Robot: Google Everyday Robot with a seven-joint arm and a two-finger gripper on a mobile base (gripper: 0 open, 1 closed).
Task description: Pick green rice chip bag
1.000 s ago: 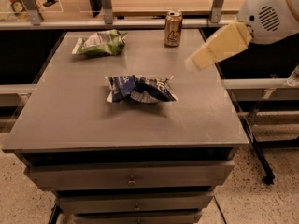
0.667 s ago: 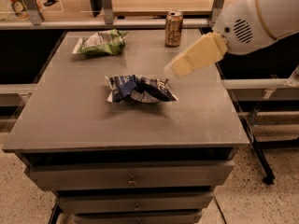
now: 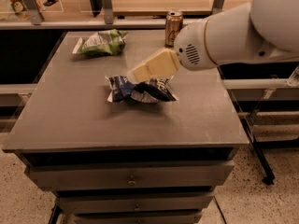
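Our cream gripper hung over the crumpled blue-and-white snack bag, spread or closed we couldn't tell; the shiny green foil bag lay apart on the grey table.

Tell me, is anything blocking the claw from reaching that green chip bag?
Nothing visible does. The claw is above the dark blue snack bag; the green rice chip bag lies near the far left corner, only bare table between them. The gold can stands to the right, off that path.
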